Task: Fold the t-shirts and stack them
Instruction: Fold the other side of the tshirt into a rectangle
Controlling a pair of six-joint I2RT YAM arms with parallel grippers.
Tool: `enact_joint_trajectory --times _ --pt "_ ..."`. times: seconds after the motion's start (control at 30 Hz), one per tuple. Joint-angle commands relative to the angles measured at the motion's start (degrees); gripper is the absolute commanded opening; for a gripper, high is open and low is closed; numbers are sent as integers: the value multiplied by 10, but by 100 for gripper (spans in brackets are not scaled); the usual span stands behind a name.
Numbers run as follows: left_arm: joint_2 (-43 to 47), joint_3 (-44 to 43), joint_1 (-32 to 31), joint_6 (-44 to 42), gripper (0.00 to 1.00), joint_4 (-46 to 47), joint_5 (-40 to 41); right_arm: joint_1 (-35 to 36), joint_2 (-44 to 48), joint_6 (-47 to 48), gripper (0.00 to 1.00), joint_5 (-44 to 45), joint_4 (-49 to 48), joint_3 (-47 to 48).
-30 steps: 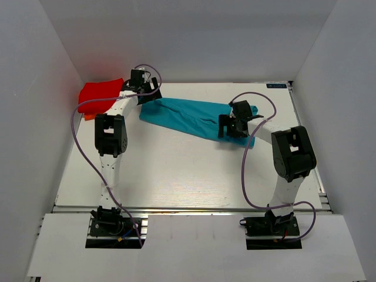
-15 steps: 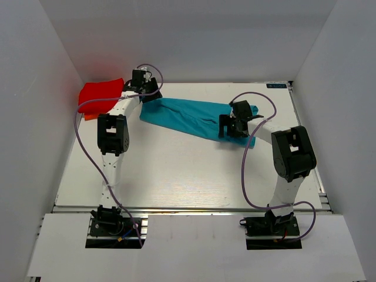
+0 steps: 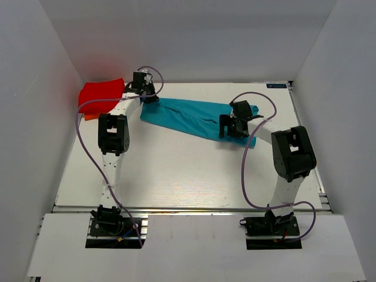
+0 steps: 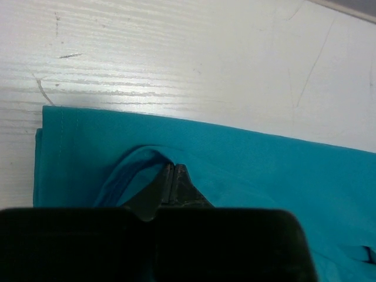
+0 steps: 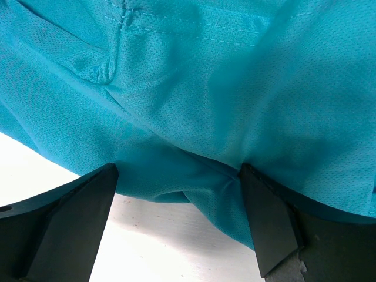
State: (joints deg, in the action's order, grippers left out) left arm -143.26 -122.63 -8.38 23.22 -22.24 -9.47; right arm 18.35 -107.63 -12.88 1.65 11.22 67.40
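The teal t-shirt (image 3: 188, 118) lies folded into a long strip across the back of the table, running from left to right. My left gripper (image 3: 150, 98) sits at the strip's left end. In the left wrist view it (image 4: 171, 168) is shut, pinching a raised fold of the teal cloth (image 4: 264, 170). My right gripper (image 3: 235, 130) hovers at the strip's right end. It (image 5: 177, 170) stands open, and the near edge of the teal cloth (image 5: 205, 76) hangs between its fingers (image 5: 267, 217). The red t-shirt (image 3: 100, 95) lies folded in the back left corner.
White walls close in the white table (image 3: 176, 170) on the left, back and right. A small label (image 3: 276, 86) sits at the back right edge. Purple cables loop over both arms.
My left gripper has shut on the left end of the teal t-shirt and shifted slightly down. The right arm has not moved.
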Motion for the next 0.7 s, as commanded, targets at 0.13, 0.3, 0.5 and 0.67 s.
enact_joint_trajectory --times 0.13,0.3,0.5,0.67 --pt "67 41 -3 1 0 5 2 -5 1 3 90 14 21 -3" --pt "172 172 -3 1 0 5 32 -5 13 0 90 15 19 -14" --pt "331 332 -8 14 0 -16 80 -6 37 -4 90 20 9 -44" --pt "425 436 -8 45 0 -41 93 -5 56 -2 90 20 6 -70"
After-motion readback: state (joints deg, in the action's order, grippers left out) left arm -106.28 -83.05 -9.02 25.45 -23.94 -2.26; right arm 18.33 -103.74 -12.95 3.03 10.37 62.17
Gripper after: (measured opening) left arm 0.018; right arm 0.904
